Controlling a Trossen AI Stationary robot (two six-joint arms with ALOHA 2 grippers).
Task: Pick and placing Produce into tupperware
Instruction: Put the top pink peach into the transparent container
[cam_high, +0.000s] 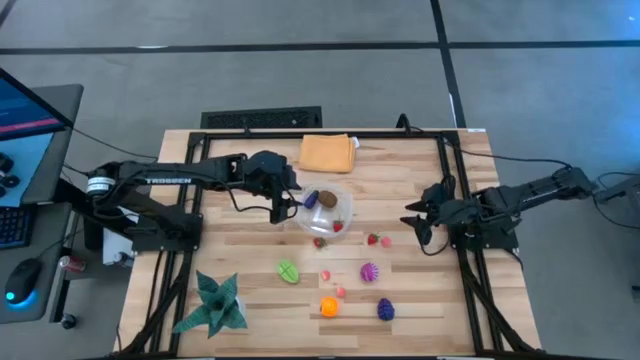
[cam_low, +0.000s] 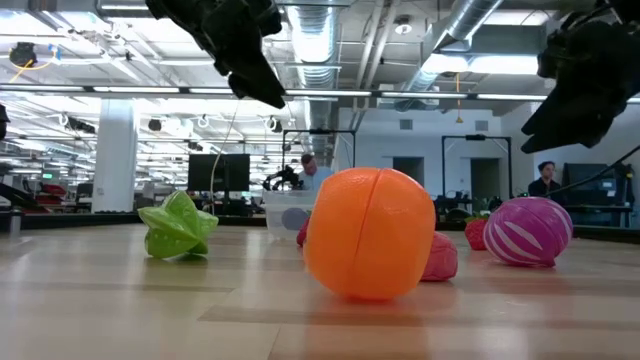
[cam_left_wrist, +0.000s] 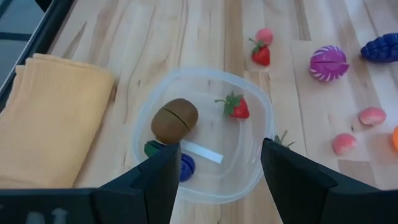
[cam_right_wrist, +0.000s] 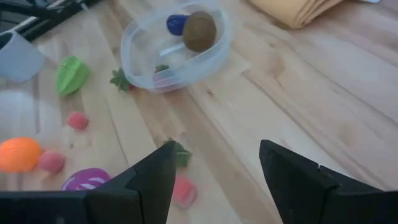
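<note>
Container: the clear tub (cam_high: 330, 208) is seen on the table just in front of the folded orange cloth (cam_high: 327, 152), between the two arms.
Already inside: a brown fruit (cam_left_wrist: 175, 120), a blue-purple piece (cam_left_wrist: 185, 167) and a strawberry (cam_left_wrist: 237, 107) are seen lying in the tub.
Still outside: a strawberry (cam_high: 374, 239), a green piece (cam_high: 288, 271), a striped magenta fruit (cam_high: 370, 271), an orange (cam_high: 329, 307), a dark purple piece (cam_high: 386, 309) and small pink bits are spread over the boards nearer the front edge; a strawberry (cam_high: 319, 242) lies just beside the tub's rim.
Left gripper: the left gripper (cam_left_wrist: 217, 163) is held over the tub with its fingers parted and nothing between them.
Right gripper: the right gripper (cam_right_wrist: 214, 163) hangs above the table on the tub's right, jaws apart and empty, near the loose strawberry (cam_right_wrist: 179, 154).
Step in hand: a fresh pick is judged to be next, most likely that nearby strawberry.
Doing it well: the fingers should be brought down straddling the piece, closed only once low enough, since small rounded toys are likely to squirt aside.
Risk: the light tub could be nudged if the rim is clipped on release.
</note>
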